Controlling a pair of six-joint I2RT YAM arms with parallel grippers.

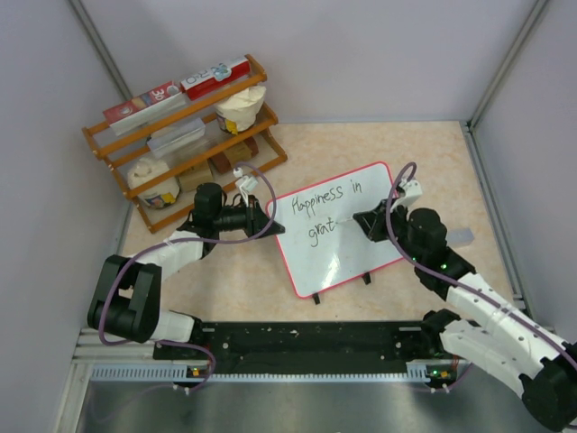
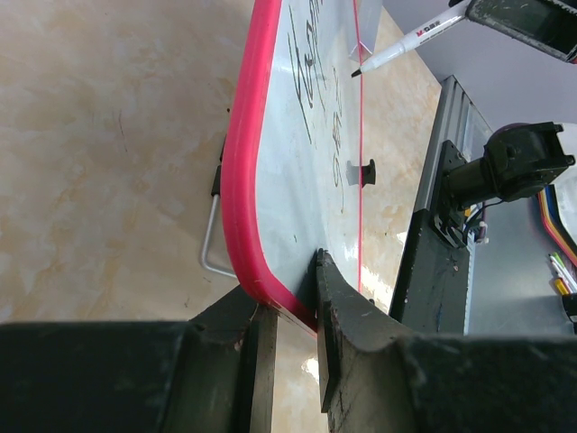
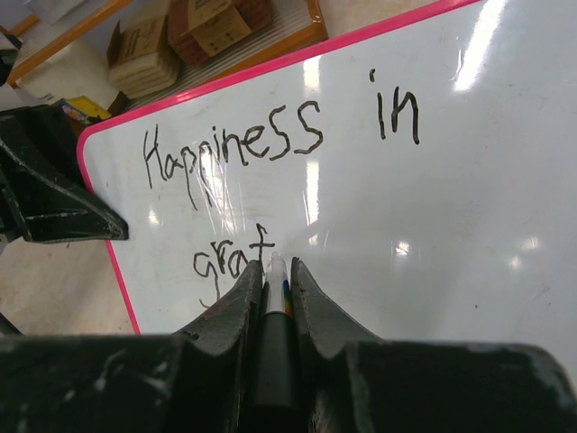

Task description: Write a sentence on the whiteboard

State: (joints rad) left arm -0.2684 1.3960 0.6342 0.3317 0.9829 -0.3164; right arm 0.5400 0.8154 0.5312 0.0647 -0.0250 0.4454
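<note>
right wrist, fingers pinch marker against whiteboard

The whiteboard is glossy white with a pink-red rim, and the sentence on it is thin black. Under it, the worktop is beige with pale marbling. The marker at its face is white with red lettering and a black tip. The left hand and right hand on it are black. The rack beyond it is orange-brown wood.
</note>
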